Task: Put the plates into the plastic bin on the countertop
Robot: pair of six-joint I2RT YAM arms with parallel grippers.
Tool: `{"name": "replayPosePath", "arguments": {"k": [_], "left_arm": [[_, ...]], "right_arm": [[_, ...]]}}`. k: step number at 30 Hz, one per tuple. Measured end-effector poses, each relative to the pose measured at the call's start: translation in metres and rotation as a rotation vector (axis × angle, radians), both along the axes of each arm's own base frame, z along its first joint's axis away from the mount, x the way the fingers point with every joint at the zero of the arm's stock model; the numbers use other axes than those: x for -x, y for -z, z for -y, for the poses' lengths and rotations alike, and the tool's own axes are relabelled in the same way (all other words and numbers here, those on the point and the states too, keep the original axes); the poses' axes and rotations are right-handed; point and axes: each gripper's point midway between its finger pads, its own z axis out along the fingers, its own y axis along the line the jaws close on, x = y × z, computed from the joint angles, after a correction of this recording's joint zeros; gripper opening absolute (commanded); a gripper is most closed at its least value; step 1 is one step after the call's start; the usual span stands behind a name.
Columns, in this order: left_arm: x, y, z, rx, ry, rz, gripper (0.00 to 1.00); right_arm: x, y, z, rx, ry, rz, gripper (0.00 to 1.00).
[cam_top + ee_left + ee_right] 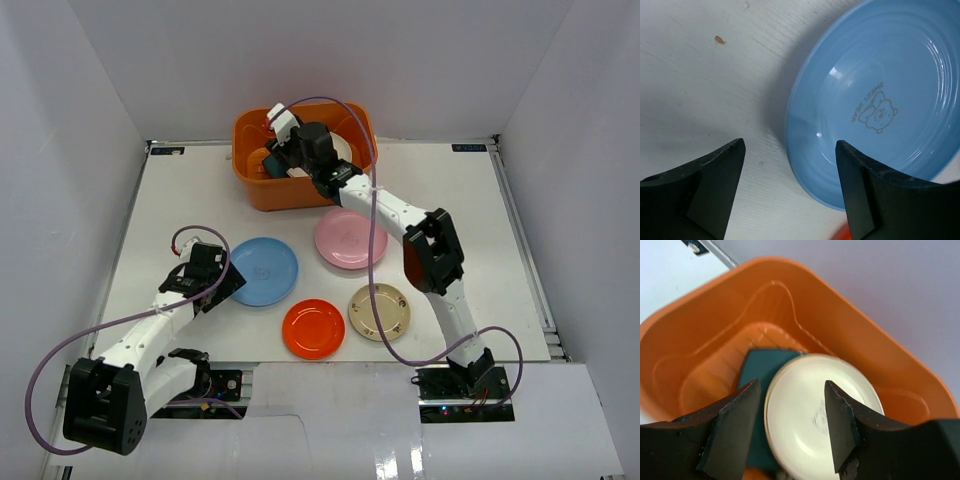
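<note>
The orange plastic bin (252,188) stands at the back of the white countertop (455,200). My right gripper (280,160) hangs over it, open and empty (792,385). Below its fingers, in the bin (705,330), a cream plate (796,425) lies partly on a square teal plate (760,365). The blue plate (262,271), pink plate (350,238), red plate (313,328) and tan-yellow plate (379,311) lie on the countertop. My left gripper (218,283) is open, low at the blue plate's left edge (790,145). One finger is over the blue plate (880,90), the other over bare table.
White wall panels close in the left, back and right sides. The red plate's edge (840,234) shows just beside my left gripper's right finger. Purple cables loop from both arms. The cream plate in the bin is partly hidden by my right arm.
</note>
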Motion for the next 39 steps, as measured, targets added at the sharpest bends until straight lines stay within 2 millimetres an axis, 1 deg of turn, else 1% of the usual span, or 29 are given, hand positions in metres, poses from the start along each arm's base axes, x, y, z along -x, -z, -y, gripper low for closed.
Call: {"name": "replayPosePath", "arguments": {"k": [1,2,3,4,5,7,8,9,10,11,12,13,14,15,16,17,19,20,21,22,24,28,32,33,34,35,37,38,39], "left_arm": [[0.000,0.002,0.000,0.005,-0.005,0.005,0.81],[0.000,0.004,0.000,0.009,-0.011,0.007,0.75],[0.000,0.005,0.001,0.015,-0.018,0.008,0.72],[-0.001,0.006,0.001,0.017,-0.022,0.012,0.70],[-0.001,0.007,0.001,0.021,-0.027,0.013,0.60],[-0.004,0.008,0.002,0.029,-0.037,0.017,0.51],[-0.006,0.009,0.003,0.031,-0.041,0.018,0.38],[-0.008,0.011,0.003,0.038,-0.050,0.018,0.31],[-0.009,0.012,0.003,0.038,-0.055,0.016,0.23],[-0.009,0.013,0.003,0.039,-0.056,0.013,0.06],[-0.009,0.014,0.003,0.041,-0.061,0.010,0.00],[-0.011,0.014,0.004,0.044,-0.057,0.015,0.00],[-0.012,0.013,0.004,0.044,-0.051,0.019,0.00],[-0.011,0.013,0.004,0.041,-0.047,0.017,0.00],[-0.010,0.013,0.004,0.039,-0.044,0.016,0.00],[-0.010,0.011,0.004,0.036,-0.039,0.016,0.00],[-0.010,0.003,0.003,0.028,-0.024,0.033,0.00],[-0.010,-0.005,0.002,0.026,-0.014,0.051,0.00],[-0.011,-0.014,0.002,0.024,-0.005,0.072,0.00],[-0.014,-0.027,0.003,0.026,0.006,0.105,0.00],[-0.022,-0.059,0.006,0.040,0.029,0.187,0.00],[-0.034,-0.125,0.018,0.103,0.076,0.369,0.00],[-0.032,-0.160,0.033,0.150,0.140,0.463,0.00],[-0.034,-0.169,0.035,0.149,0.155,0.481,0.00],[-0.037,-0.176,0.037,0.143,0.169,0.487,0.00],[-0.044,-0.188,0.040,0.135,0.185,0.501,0.00],[-0.065,-0.215,0.046,0.120,0.204,0.542,0.00],[-0.081,-0.229,0.050,0.113,0.213,0.568,0.00],[-0.094,-0.242,0.054,0.110,0.220,0.589,0.00]], "right_arm": [[0.009,-0.007,0.010,-0.012,0.015,-0.016,0.59],[0.021,-0.014,0.022,-0.023,0.030,-0.037,0.59],[0.033,-0.024,0.035,-0.041,0.043,-0.044,0.58],[0.049,-0.037,0.051,-0.070,0.057,-0.051,0.58],[0.069,-0.048,0.070,-0.103,0.077,-0.065,0.54],[0.107,-0.074,0.109,-0.205,0.109,-0.063,0.46],[0.127,-0.083,0.130,-0.269,0.128,-0.075,0.38],[0.144,-0.091,0.148,-0.341,0.142,-0.082,0.37],[0.158,-0.090,0.165,-0.400,0.159,-0.097,0.37],[0.168,-0.085,0.179,-0.447,0.180,-0.118,0.38],[0.174,-0.079,0.190,-0.487,0.199,-0.136,0.41],[0.176,-0.067,0.199,-0.510,0.230,-0.160,0.52],[0.177,-0.046,0.208,-0.517,0.269,-0.200,0.57],[0.177,-0.017,0.217,-0.501,0.314,-0.250,0.66],[0.177,0.012,0.224,-0.478,0.354,-0.305,0.79],[0.179,0.046,0.233,-0.441,0.396,-0.373,0.80],[0.189,0.106,0.253,-0.376,0.467,-0.507,0.81],[0.194,0.128,0.263,-0.362,0.502,-0.568,0.81],[0.195,0.143,0.272,-0.358,0.533,-0.610,0.81],[0.195,0.153,0.280,-0.366,0.565,-0.647,0.78],[0.189,0.162,0.288,-0.393,0.599,-0.682,0.73],[0.185,0.179,0.279,-0.421,0.595,-0.745,0.64],[0.186,0.197,0.269,-0.439,0.580,-0.812,0.55],[0.186,0.202,0.267,-0.439,0.579,-0.826,0.51],[0.185,0.206,0.266,-0.442,0.584,-0.838,0.50],[0.185,0.209,0.265,-0.445,0.588,-0.847,0.48],[0.186,0.213,0.265,-0.446,0.596,-0.857,0.40],[0.186,0.214,0.265,-0.450,0.599,-0.861,0.37],[0.185,0.214,0.265,-0.454,0.601,-0.862,0.31]]}}
